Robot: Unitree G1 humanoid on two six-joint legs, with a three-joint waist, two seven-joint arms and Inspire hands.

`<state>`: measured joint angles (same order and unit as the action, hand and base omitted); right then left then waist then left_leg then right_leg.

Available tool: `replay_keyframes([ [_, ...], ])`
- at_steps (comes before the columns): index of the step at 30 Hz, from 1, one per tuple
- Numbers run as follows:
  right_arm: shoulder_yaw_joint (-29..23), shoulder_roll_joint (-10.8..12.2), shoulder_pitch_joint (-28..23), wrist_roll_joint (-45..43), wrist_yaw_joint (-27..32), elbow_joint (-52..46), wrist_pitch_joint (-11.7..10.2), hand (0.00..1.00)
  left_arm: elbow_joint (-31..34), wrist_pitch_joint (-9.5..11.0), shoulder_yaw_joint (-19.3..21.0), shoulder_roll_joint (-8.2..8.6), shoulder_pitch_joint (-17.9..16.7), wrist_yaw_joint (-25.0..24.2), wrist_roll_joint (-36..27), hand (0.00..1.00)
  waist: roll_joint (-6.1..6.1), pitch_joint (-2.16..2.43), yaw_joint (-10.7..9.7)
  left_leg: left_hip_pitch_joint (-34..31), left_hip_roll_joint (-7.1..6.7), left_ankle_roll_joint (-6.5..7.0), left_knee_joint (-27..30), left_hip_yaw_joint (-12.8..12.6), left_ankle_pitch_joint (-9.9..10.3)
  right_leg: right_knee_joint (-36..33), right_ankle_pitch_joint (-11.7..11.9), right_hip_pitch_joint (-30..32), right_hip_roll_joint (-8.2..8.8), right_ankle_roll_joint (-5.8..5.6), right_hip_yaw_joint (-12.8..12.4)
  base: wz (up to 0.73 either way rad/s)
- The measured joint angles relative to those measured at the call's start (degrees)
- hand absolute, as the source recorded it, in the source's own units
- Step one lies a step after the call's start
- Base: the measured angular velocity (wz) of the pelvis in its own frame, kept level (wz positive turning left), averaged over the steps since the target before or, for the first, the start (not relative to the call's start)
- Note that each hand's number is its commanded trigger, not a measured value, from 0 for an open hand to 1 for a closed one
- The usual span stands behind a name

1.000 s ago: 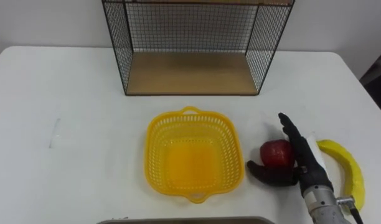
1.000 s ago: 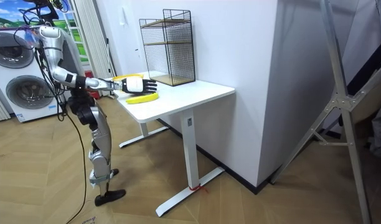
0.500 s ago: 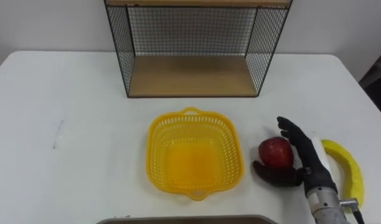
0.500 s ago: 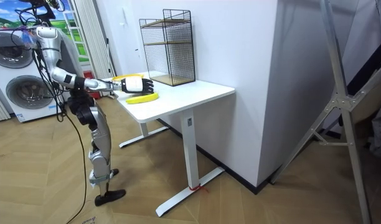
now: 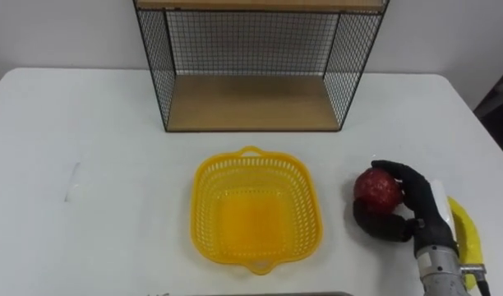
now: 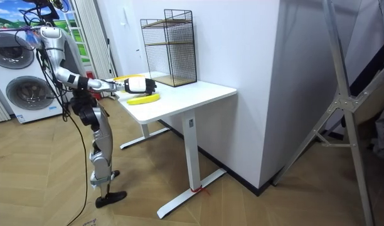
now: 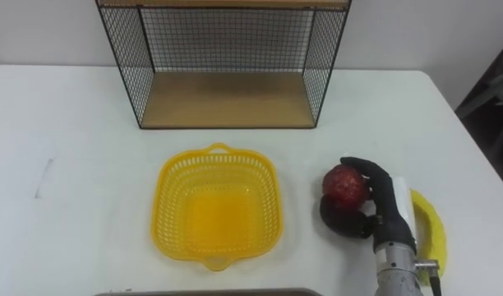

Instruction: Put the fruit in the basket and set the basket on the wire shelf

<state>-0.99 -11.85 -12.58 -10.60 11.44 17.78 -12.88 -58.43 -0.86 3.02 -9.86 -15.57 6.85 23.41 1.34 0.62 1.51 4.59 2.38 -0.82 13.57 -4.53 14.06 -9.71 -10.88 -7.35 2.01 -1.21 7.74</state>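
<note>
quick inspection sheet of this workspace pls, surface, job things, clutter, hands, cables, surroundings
surface: white table, all the job's things are on it
basket: yellow basket, empty, in front of the wire shelf
apple: red apple, right of the basket, in the right hand
banana: banana, flat on the table, right of the right hand
wire shelf: wire shelf, at the table's far edge, bottom board bare
clutter: nothing seen
hands: right hand, fingers and thumb curled round the apple
cables: black cable from the robot's body down to the floor, another at the right wrist
surroundings: washing machine behind the robot, wooden floor
</note>
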Motion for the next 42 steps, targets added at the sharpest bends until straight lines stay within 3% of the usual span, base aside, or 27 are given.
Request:
replay_keyframes([
  [8,0.96,0.73,-0.1,7.2,-0.79,-1.37,1.0,1.0,-0.01,-0.01,-2.21,0.23,0.03,0.53,-0.19,0.0,-0.08,0.0,-0.08,-0.63,0.1,-0.03,0.14,0.05,0.04,-0.14,0.07,0.38,-0.08,0.11,-0.03,0.0],
  [15,3.21,0.55,-1.16,9.7,-4.67,-7.03,5.04,1.0,-1.27,0.02,-2.19,0.48,0.45,1.6,-0.23,0.0,-0.16,-0.02,0.55,-0.83,0.13,-0.03,-0.14,-0.99,-0.01,-0.55,0.1,1.56,-0.21,0.11,-1.4,-0.08],
  [16,4.44,0.42,-1.18,10.12,-5.81,-9.18,5.55,1.0,-1.47,0.05,-2.2,0.5,0.32,1.6,-0.31,0.0,-0.35,-0.26,0.51,-0.86,0.17,-0.02,-0.08,-1.35,-0.02,-0.98,0.1,2.03,-0.17,0.11,-1.57,-0.17],
  [24,5.91,0.83,-0.4,10.32,-9.31,-20.31,5.42,1.0,-4.68,0.36,-2.13,1.7,0.49,1.59,-0.24,0.0,-1.04,-0.78,0.36,-1.31,0.15,0.0,-0.05,-1.3,-0.01,-1.0,0.13,2.37,-0.1,0.06,-1.36,0.0],
  [33,6.54,0.82,-0.25,12.55,-11.04,-31.93,5.42,1.0,-5.12,1.26,-5.39,1.81,0.78,1.54,-0.8,0.0,-1.18,-0.72,0.41,-1.86,0.14,0.0,0.02,-0.98,-0.01,-0.94,0.13,2.51,-0.08,0.06,-1.05,0.01],
  [42,9.51,0.85,1.15,9.58,-12.33,-32.7,5.42,1.0,-5.96,1.73,-7.75,1.45,2.01,0.86,-1.48,0.0,-1.15,-0.68,0.88,-1.74,0.15,0.0,0.15,-1.05,-0.01,-1.09,0.13,2.6,-0.11,0.07,-1.23,0.0],
])
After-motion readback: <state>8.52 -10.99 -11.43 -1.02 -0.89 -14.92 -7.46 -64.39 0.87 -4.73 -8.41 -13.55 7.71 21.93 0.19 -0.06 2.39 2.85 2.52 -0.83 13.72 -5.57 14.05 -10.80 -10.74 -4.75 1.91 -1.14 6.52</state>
